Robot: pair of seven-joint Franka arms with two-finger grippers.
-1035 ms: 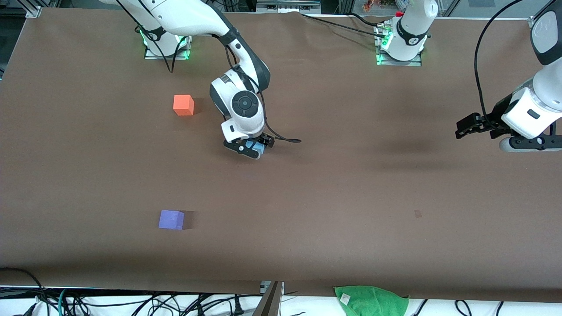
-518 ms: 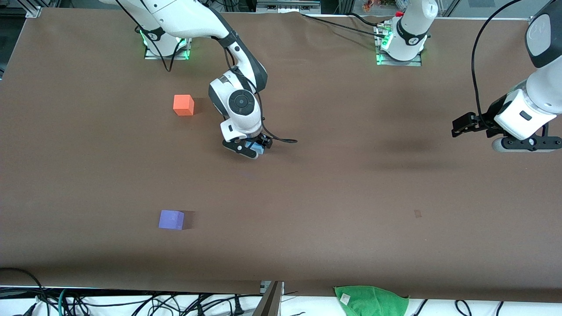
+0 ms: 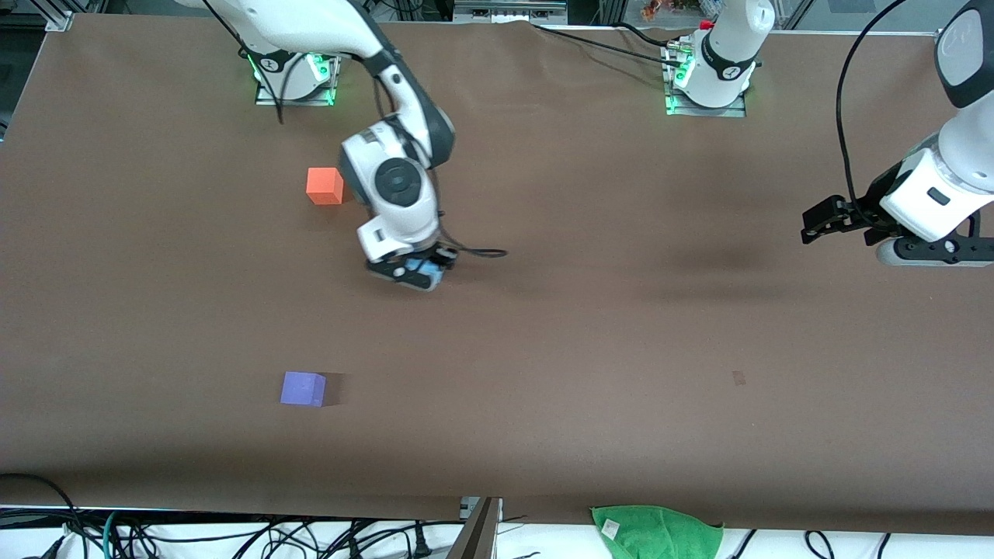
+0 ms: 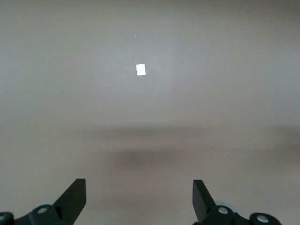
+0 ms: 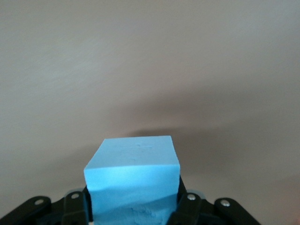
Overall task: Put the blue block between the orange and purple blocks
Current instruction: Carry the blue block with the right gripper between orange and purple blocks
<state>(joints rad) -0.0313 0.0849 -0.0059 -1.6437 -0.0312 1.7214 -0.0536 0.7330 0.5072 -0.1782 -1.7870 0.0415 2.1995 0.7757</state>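
My right gripper (image 3: 415,273) is shut on the light blue block (image 3: 421,268) and holds it above the brown table, over a spot between the orange block (image 3: 324,186) and the table's middle. In the right wrist view the blue block (image 5: 132,176) fills the space between the fingers. The purple block (image 3: 303,389) lies nearer the front camera, roughly in line with the orange one. My left gripper (image 3: 815,223) is open and empty, up in the air over the left arm's end of the table; its fingertips (image 4: 75,194) frame bare table.
A green cloth (image 3: 656,531) lies off the table's front edge. Cables (image 3: 481,251) trail from the right wrist. A small pale mark (image 3: 738,378) is on the table toward the left arm's end, also in the left wrist view (image 4: 140,70).
My right gripper has carried the blue block toward the right arm's end of the table and slightly nearer the front camera. The left arm shifted only slightly.
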